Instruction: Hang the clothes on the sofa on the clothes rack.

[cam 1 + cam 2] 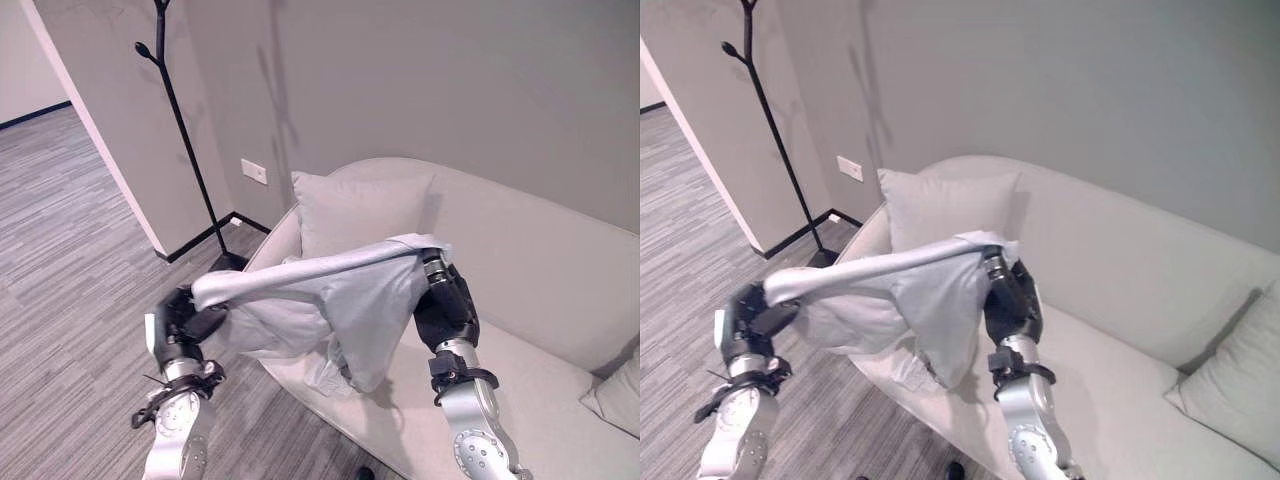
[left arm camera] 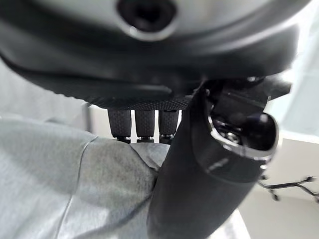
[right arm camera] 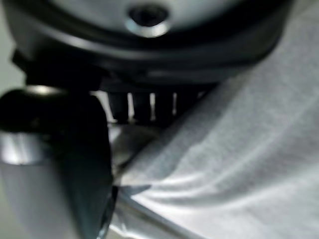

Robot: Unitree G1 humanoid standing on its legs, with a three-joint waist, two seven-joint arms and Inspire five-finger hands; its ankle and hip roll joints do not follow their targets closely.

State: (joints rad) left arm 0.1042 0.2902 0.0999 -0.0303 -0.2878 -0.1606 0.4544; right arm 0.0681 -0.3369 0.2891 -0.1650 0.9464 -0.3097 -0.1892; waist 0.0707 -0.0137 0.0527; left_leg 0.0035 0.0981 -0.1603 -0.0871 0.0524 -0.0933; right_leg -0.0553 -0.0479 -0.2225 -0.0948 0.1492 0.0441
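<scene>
A light grey garment (image 1: 330, 300) hangs stretched between my two hands above the front edge of the pale sofa (image 1: 560, 290). My left hand (image 1: 185, 322) is shut on the garment's left end, its fingers (image 2: 144, 123) and thumb pinching the cloth (image 2: 60, 174). My right hand (image 1: 445, 305) is raised at the garment's right end, with the cloth (image 3: 239, 149) draped over it and pinched between its fingers (image 3: 144, 107) and thumb. The black clothes rack (image 1: 185, 140) stands on the floor to the left of the sofa, beyond my left hand.
A grey cushion (image 1: 360, 210) leans in the sofa's left corner, another (image 1: 1230, 390) sits at the right. A wall corner (image 1: 110, 150) stands just behind the rack. Grey carpet floor (image 1: 70, 260) spreads to the left.
</scene>
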